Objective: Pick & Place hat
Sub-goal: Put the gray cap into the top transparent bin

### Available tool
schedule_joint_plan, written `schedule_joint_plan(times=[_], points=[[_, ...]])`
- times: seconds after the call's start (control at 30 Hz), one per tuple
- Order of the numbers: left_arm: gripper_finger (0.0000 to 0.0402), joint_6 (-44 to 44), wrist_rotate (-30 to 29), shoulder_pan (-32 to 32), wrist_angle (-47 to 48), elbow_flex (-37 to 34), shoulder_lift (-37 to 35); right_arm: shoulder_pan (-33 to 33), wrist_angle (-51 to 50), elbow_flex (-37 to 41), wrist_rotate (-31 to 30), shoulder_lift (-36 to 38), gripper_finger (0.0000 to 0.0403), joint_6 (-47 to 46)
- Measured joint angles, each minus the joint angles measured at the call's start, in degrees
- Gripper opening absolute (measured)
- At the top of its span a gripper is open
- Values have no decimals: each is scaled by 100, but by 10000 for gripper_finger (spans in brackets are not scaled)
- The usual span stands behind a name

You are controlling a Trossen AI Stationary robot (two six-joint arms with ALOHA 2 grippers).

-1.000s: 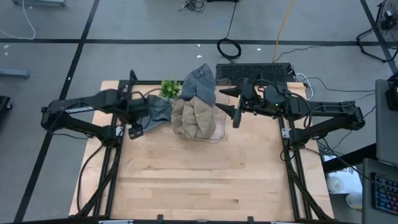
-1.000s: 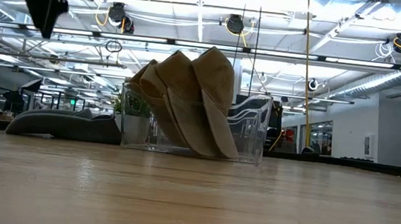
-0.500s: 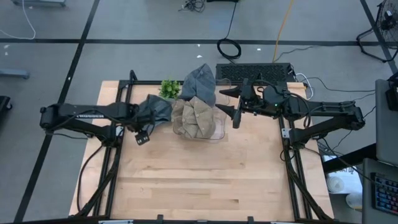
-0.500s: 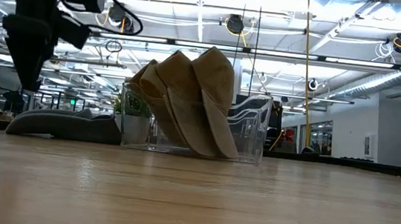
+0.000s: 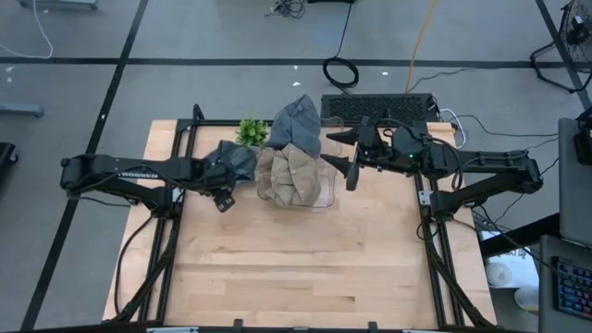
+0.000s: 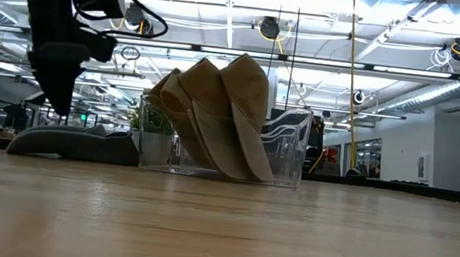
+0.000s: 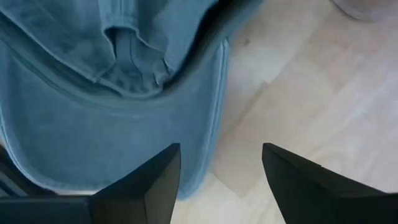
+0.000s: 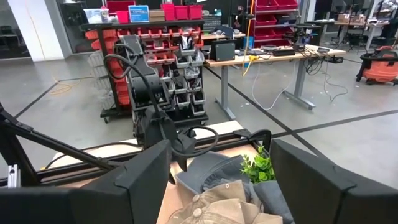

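You have two dark, near-black arms built of long slim links with blocky joints. The left arm (image 5: 120,173) carries pale lettering along its forearm link. The right arm (image 5: 481,171), at three o'clock of the table, trails looping black cables around its wrist block. Each arm ends in two matte black, wedge-shaped fingers (image 7: 140,190).

A blue-grey denim hat (image 7: 106,87) lay flat on the table, brim toward me. Tan hats (image 5: 289,174) stood stacked upright in the clear bin (image 6: 283,151).
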State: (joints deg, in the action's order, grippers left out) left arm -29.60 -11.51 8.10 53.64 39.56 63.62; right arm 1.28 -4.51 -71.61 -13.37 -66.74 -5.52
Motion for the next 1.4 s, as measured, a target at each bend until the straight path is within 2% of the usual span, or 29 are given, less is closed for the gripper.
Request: schedule_joint_plan(times=[0.13, 0.33, 0.4, 0.5, 0.63, 0.77, 0.97, 1.0, 1.17, 1.3, 1.4], points=[[220, 74, -209, 1, -88, 3, 191, 2, -2, 0, 0, 0, 263, 4], [214, 246, -77, -4, -125, -3, 733, 2, -3, 0, 0, 0, 263, -24], [214, 308, -193, -4, -160, -25, 904, 2, -2, 0, 0, 0, 263, -59], [214, 312, -490, 21, -238, -168, 1121, 2, -4, 0, 0, 0, 263, -83], [210, 138, -451, 104, -434, -385, 1327, 0, -5, 0, 2, 0, 263, -88], [163, 93, -309, 102, -409, -519, 1414, 0, -4, 0, 1, 0, 263, -87], [30, 69, -294, 103, -352, -514, 1331, 0, -2, 0, 0, 0, 263, 25], [18, 25, -306, 103, -328, -508, 1313, 0, -3, 0, 0, 0, 263, 27], [11, -211, -6, 81, 181, -216, 1126, -2, -2, 0, -2, 0, 263, 20], [8, -284, 559, -26, 683, 335, 772, -2, -4, 0, -2, 0, 263, -42], [7, -432, 588, -126, 973, 851, 464, -2, -4, 0, -2, 0, 263, -121]])
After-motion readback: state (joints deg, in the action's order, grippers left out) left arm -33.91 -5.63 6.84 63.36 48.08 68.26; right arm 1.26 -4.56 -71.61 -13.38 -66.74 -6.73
